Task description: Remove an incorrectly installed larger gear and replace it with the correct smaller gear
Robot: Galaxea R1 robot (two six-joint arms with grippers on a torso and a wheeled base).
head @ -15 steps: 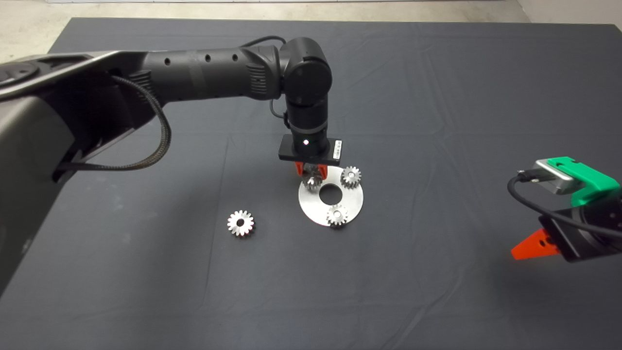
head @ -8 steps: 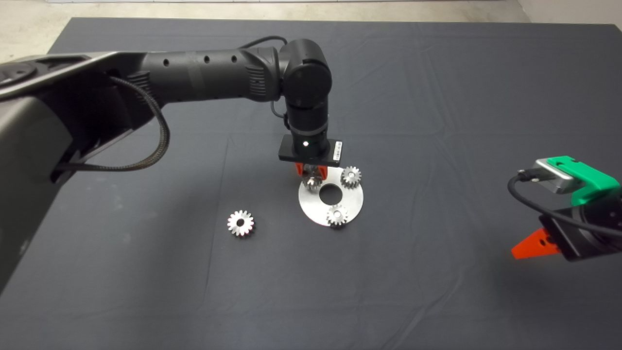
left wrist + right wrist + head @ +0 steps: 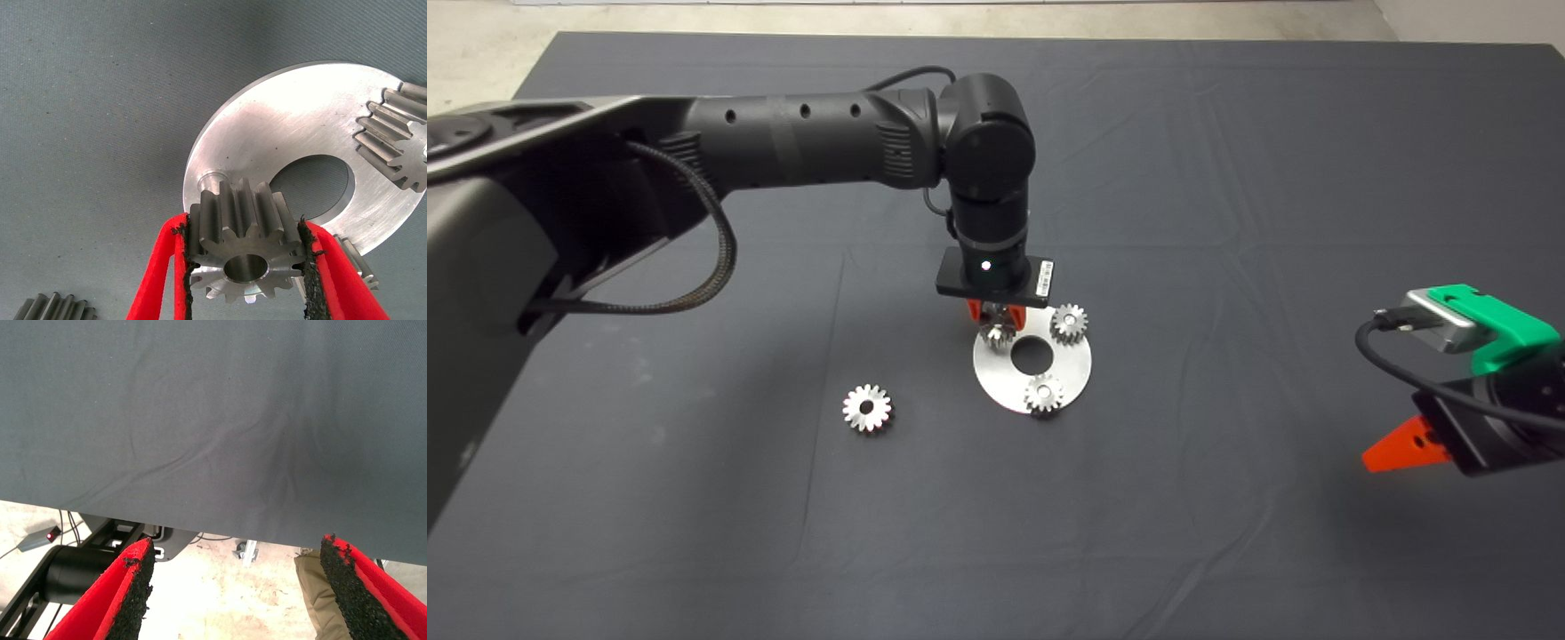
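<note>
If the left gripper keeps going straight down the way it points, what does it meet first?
The left gripper, shut on the smaller gear, points down at the round metal plate. A short peg on the plate lies close ahead, so gear probably meets peg or plate first; the gap between them is unclear.

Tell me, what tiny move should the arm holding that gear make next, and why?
Probably lower it straight down. The left gripper clamps the small shiny silver gear above the round silver metal plate; a bare peg shows just beside it, so its bore likely needs aligning with that peg first.
</note>
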